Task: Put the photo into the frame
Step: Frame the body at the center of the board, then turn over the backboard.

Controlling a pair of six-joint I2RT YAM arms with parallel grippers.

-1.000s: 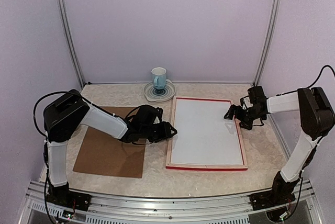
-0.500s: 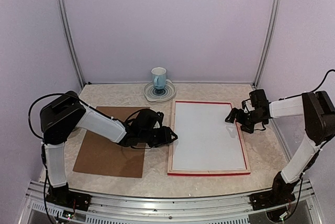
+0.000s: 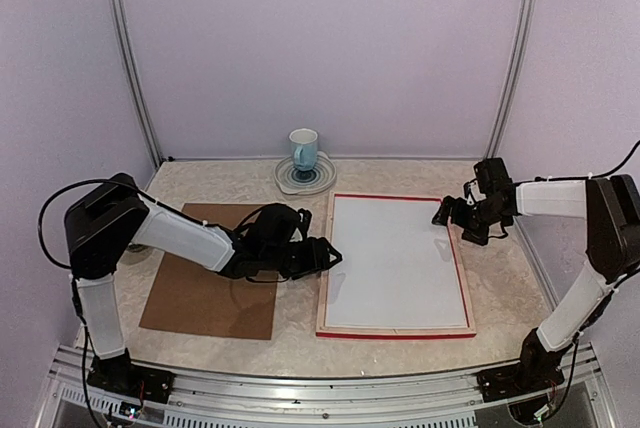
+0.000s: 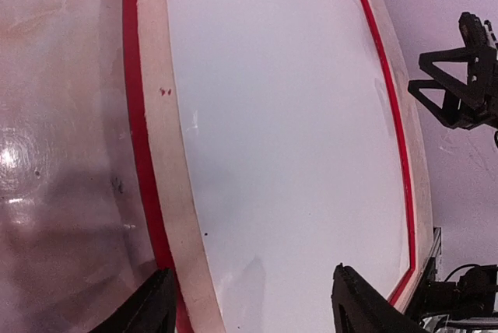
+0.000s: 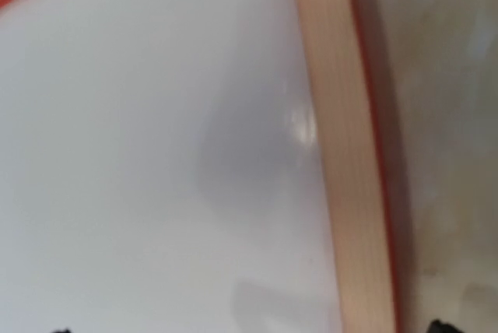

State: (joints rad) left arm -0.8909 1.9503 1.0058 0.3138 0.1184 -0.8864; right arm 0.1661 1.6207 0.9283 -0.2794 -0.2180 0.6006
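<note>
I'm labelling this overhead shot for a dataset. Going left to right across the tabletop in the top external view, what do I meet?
brown backing board → left gripper → frame, pale wood side up → right gripper. The cup on its saucer is left out: further back, it overlaps the left gripper's span.

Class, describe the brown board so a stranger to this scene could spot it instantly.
On the marbled tabletop, look at the left half. The flat brown board lies there beside the red-edged frame; it alone is plain brown, with no rim.
</note>
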